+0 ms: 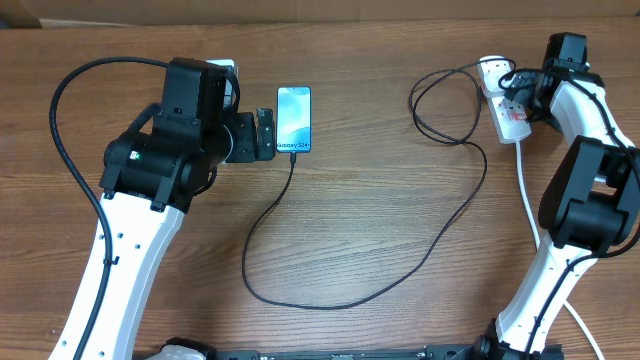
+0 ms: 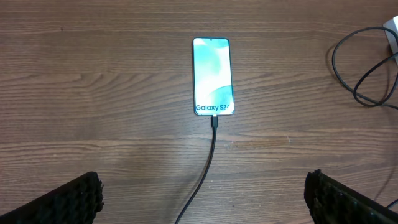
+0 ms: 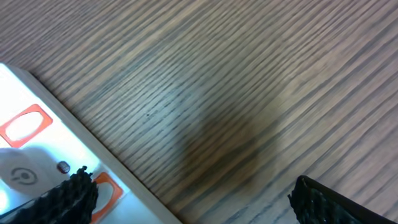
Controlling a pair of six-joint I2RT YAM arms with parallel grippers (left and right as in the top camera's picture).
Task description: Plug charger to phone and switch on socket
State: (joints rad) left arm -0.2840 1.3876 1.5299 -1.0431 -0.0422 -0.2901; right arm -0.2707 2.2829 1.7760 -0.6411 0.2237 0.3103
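Both left gripper (image 2: 203, 194) and right gripper (image 3: 189, 194) gape empty; shoving the far-right socket (image 3: 34, 158) could tug charger (image 2: 210, 155) from phone (image 2: 212, 74).

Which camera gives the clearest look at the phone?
The left wrist view: the phone sits centred and unobstructed, its "Galaxy" lettering readable and the charger meeting its near edge. The overhead view shows it small, beside the left gripper. The right wrist view misses it, showing only the socket and table.
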